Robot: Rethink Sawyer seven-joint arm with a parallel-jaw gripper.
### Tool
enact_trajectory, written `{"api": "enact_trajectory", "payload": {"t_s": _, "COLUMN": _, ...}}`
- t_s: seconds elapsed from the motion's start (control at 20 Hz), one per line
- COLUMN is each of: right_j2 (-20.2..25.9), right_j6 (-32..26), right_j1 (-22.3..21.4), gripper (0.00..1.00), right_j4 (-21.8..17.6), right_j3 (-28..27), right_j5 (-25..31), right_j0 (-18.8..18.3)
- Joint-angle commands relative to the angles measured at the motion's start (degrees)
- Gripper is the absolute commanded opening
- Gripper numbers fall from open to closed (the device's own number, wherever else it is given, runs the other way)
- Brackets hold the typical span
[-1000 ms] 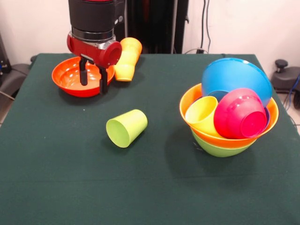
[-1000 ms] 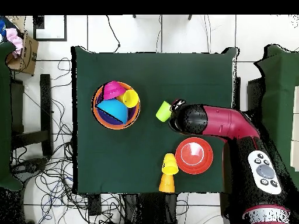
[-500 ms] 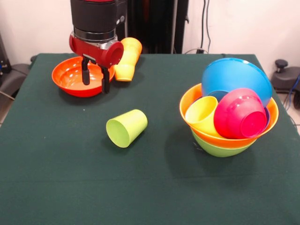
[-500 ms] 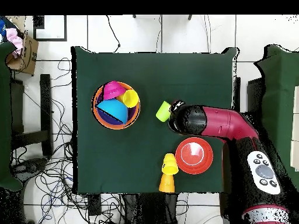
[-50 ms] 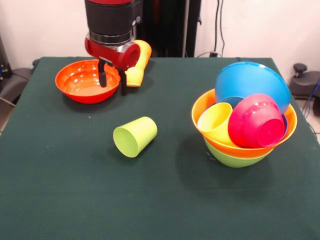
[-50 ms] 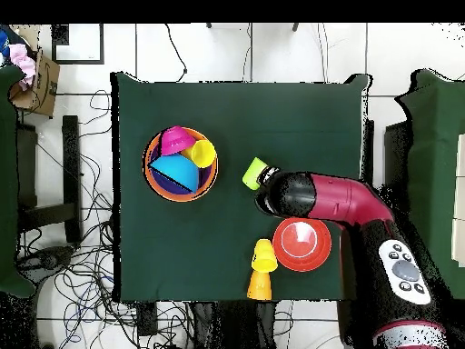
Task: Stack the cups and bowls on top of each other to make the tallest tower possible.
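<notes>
- The gripper [image 5: 112,84] hangs high above the table beside the lime green cup, its two black fingers [image 5: 102,79] spread apart and holding nothing
- The red-orange bowl stands upright on the green tabletop [image 5: 165,200], empty
- Just beside it, partly behind the gripper, lie a yellow cup [image 5: 134,76] and an orange cup [image 5: 144,51] nested end to end on their sides
- The lime green cup [image 5: 135,136] lies on its side alone near the tabletop's middle, mouth toward the camera
- The tower [image 5: 245,120]: a lime green bowl [image 5: 232,159] at the bottom, a large orange bowl [image 5: 240,149] in it, holding a tilted blue bowl [image 5: 250,80], a magenta bowl [image 5: 256,122] on its side and a second yellow cup [image 5: 216,122]
</notes>
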Motion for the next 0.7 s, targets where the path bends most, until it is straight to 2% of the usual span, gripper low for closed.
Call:
{"api": "enact_trajectory", "payload": {"t_s": 0.05, "right_j2": 2.5, "right_j6": 2.3, "right_j1": 2.8, "gripper": 1.0, "right_j4": 0.5, "right_j3": 7.3, "right_j5": -3.9, "right_j0": 0.5}}
{"api": "enact_trajectory", "payload": {"t_s": 0.7, "right_j2": -2.0, "right_j6": 2.6, "right_j1": 6.1, "gripper": 1.0, "right_j4": -2.3, "right_j3": 5.3, "right_j5": -3.8, "right_j0": 2.7}}
